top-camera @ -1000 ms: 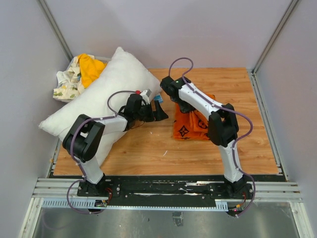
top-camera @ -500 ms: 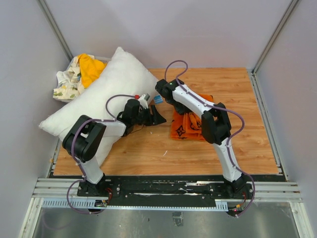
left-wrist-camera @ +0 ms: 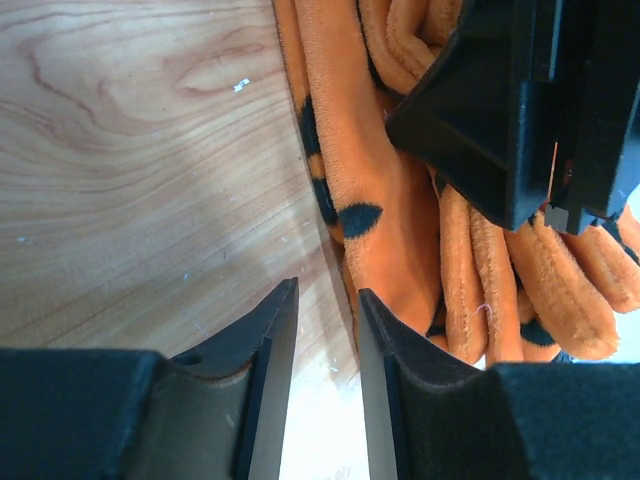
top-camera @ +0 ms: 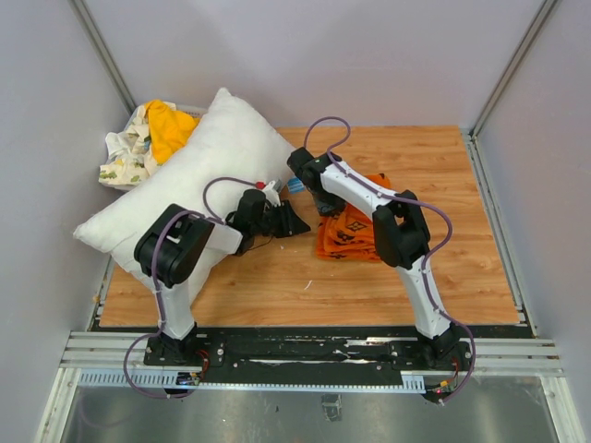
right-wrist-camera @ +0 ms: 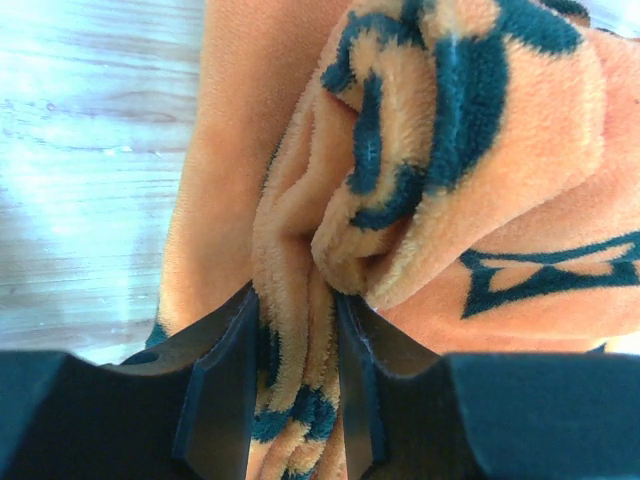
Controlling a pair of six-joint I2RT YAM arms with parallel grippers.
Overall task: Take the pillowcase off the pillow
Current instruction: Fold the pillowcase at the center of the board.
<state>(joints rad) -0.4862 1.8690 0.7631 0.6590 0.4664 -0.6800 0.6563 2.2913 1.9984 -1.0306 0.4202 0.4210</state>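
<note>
Two soft things lie apart here: the pillow (top-camera: 199, 166) sprawls bare and white across the back left of the table (top-camera: 277, 277), and the pillowcase (top-camera: 346, 238) sits in a crumpled orange heap right of centre, clear of it. Judged from that, the cover is already off.

The pillowcase looks like thick plush, so it should be light, limp and grippy rather than slick. It will sag and drag if lifted, and nothing about it is fragile. A raised fold or a rolled edge is the place to take it, since the flat layers would only bunch up.

The right gripper (right-wrist-camera: 292, 310) has one such fold filling the narrow gap between its fingers. How firmly it pinches I cannot tell. The left gripper (left-wrist-camera: 328, 300) hangs low over bare wood just beside the heap's edge, its fingers only a slit apart with nothing between them.

Much is hidden. From above, the right arm crosses the heap and covers its back part, and the left arm hides the pillow's near corner. The pillowcase's open end cannot be found among the folds. Both wrist views are too close to show the heap's outline.
</note>
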